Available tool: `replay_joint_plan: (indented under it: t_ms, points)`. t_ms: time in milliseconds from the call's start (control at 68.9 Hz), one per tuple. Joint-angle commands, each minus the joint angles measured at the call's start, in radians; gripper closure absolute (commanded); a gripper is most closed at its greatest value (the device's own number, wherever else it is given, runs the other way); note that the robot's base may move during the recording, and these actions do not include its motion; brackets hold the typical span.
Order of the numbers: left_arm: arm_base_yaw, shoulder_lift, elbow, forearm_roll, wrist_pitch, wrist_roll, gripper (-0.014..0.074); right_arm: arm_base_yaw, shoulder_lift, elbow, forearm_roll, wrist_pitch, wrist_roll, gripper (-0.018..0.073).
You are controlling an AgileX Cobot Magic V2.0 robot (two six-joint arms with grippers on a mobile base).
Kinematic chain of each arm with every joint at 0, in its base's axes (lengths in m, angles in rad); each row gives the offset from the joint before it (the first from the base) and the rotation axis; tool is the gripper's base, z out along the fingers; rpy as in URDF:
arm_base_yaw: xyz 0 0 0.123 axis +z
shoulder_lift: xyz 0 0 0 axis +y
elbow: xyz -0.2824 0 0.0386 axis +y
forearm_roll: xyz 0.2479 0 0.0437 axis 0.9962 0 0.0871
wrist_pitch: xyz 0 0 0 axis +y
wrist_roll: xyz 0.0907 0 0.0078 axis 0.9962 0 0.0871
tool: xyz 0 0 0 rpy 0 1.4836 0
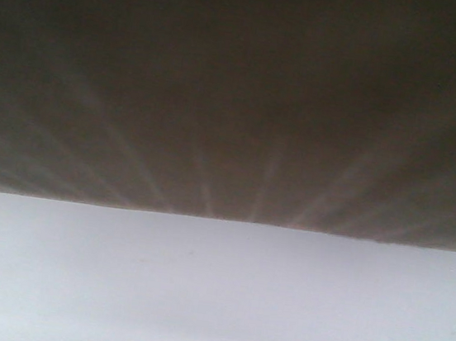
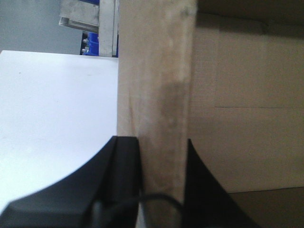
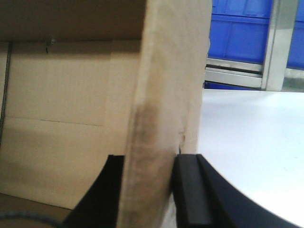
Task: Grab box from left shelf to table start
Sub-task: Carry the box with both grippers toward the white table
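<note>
The plain tan cardboard box (image 1: 237, 97) fills the upper part of the front view, and its lower edge meets the white table (image 1: 212, 302). In the left wrist view, my left gripper (image 2: 159, 142) is shut on an upright wall of the box (image 2: 156, 71), one black finger (image 2: 124, 161) outside over the table and the other inside the open box. My right gripper (image 3: 149, 159) is likewise shut on the opposite box wall (image 3: 171, 71), with one finger (image 3: 189, 190) on the table side and the other inside.
Beyond the table's far edge, a silver-grey metal shelf frame (image 2: 108, 28) stands with blue bins behind it. Metal rails (image 3: 235, 76) in front of blue bins (image 3: 242, 33) also show in the right wrist view. Which one is the left shelf is unclear.
</note>
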Motion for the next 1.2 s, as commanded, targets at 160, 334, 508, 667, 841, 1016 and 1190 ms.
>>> replay_joint_plan:
  t_ms: [160, 334, 508, 667, 841, 1016, 1190]
  points:
    - [-0.008, 0.01, -0.037, -0.106, -0.102, -0.022, 0.0688, -0.003, 0.018, -0.028, -0.009, -0.101, -0.008, 0.051]
    - [-0.008, 0.01, -0.037, -0.106, -0.102, -0.022, 0.0688, -0.003, 0.018, -0.028, -0.009, -0.101, -0.008, 0.051]
    - [-0.008, 0.01, -0.037, -0.106, -0.102, -0.022, 0.0688, -0.003, 0.018, -0.028, -0.009, -0.101, -0.008, 0.051]
    - [-0.008, 0.01, -0.037, -0.106, -0.102, -0.022, 0.0688, -0.003, 0.018, -0.028, -0.009, -0.101, -0.008, 0.051]
    - [-0.008, 0.01, -0.037, -0.098, -0.105, -0.017, 0.0688, -0.003, 0.018, -0.028, -0.009, -0.101, -0.008, 0.051]
    - [-0.008, 0.01, -0.037, -0.095, -0.105, -0.017, 0.0688, -0.003, 0.018, -0.028, -0.009, -0.101, -0.008, 0.051]
    - [-0.008, 0.01, -0.037, -0.095, -0.105, -0.017, 0.0688, -0.003, 0.018, -0.028, -0.009, -0.101, -0.008, 0.051]
